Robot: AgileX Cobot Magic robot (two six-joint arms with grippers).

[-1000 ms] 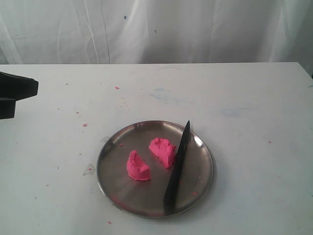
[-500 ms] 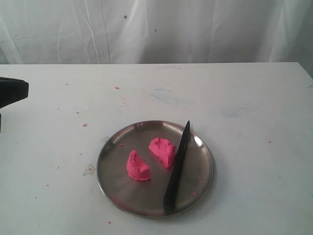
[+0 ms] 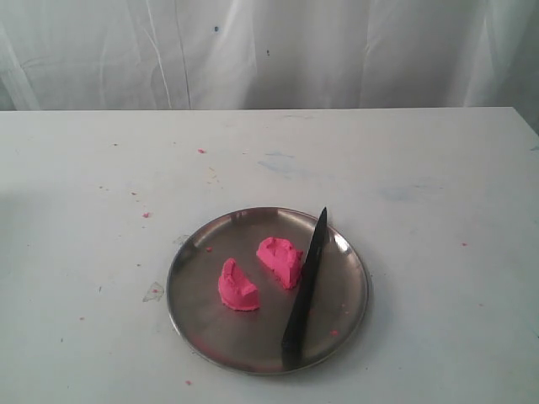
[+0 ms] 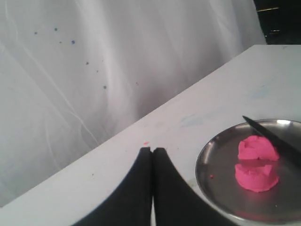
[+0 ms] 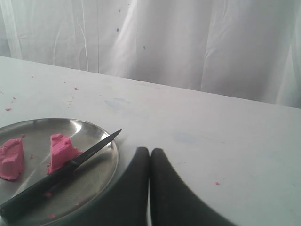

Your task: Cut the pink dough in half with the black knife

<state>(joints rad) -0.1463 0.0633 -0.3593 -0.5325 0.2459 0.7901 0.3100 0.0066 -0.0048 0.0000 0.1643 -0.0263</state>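
Note:
The pink dough lies as two half-lumps on a round steel plate [image 3: 194, 290]: one half [image 3: 236, 287] towards the left, the other [image 3: 280, 260] beside the knife. The black knife [image 3: 305, 282] rests across the plate's right side, tip pointing to the far rim, touching the right half. Both wrist views show the dough [image 4: 256, 162] [image 5: 61, 150], the knife [image 4: 270, 136] [image 5: 66, 169] and the plate [image 4: 211, 160] [image 5: 101, 174]. My left gripper [image 4: 152, 150] is shut and empty, off the plate. My right gripper [image 5: 150, 151] is shut and empty beside the plate. Neither gripper shows in the exterior view.
Tiny pink crumbs [image 3: 146, 215] dot the white table [image 3: 421, 168] and the plate. A white curtain [image 3: 269, 50] hangs behind the table's far edge.
The left arm, seen at the exterior view's left edge a second ago, has drawn back out of that view. Dough, knife and plate have not moved.

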